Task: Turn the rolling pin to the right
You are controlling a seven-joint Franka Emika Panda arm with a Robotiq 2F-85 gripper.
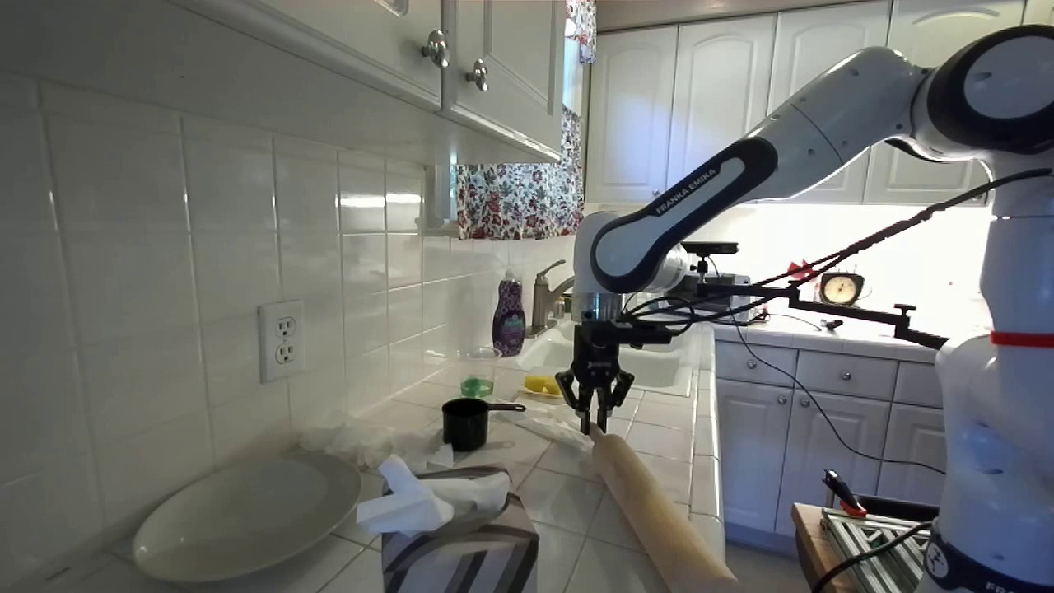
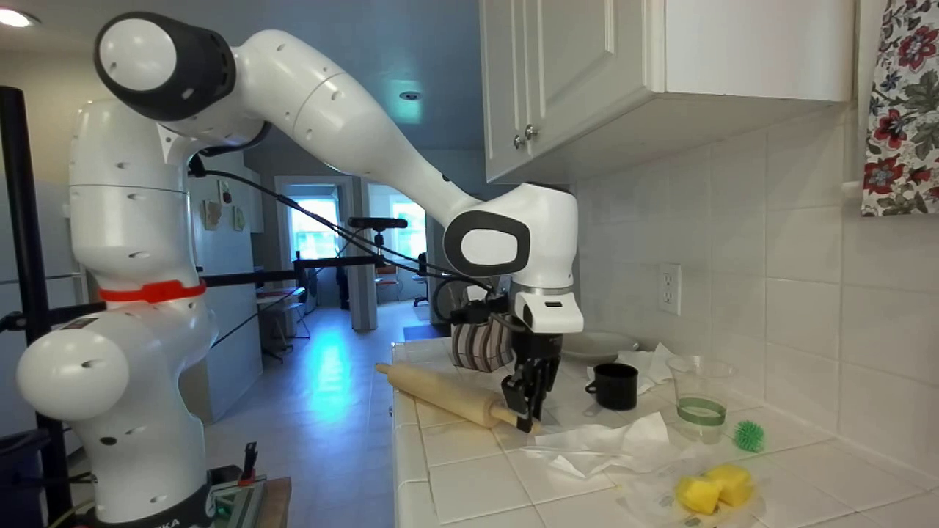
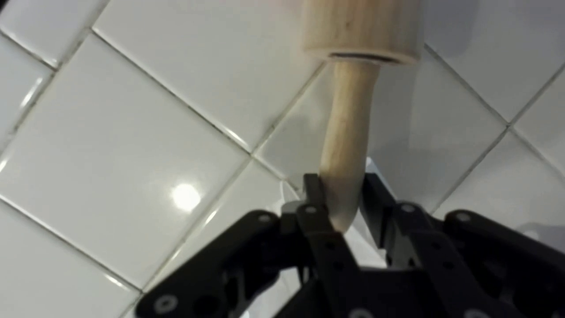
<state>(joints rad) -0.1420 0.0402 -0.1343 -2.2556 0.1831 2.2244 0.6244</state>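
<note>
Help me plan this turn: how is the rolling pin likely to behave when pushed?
The rolling pin would probably roll if nudged broadside, being round and smooth. Its wood grain suggests it likely won't bend. In the wrist view the pincer grips one handle; a sideways push may swing the pin instead.

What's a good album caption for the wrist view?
A black gripper clasps the rolling pin by one pale handle above white tiles.

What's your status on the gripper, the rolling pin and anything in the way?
Gripper closed on one handle. Rolling pin angled across tiled counter. Crumpled white paper by the gripped end, might snag.
</note>
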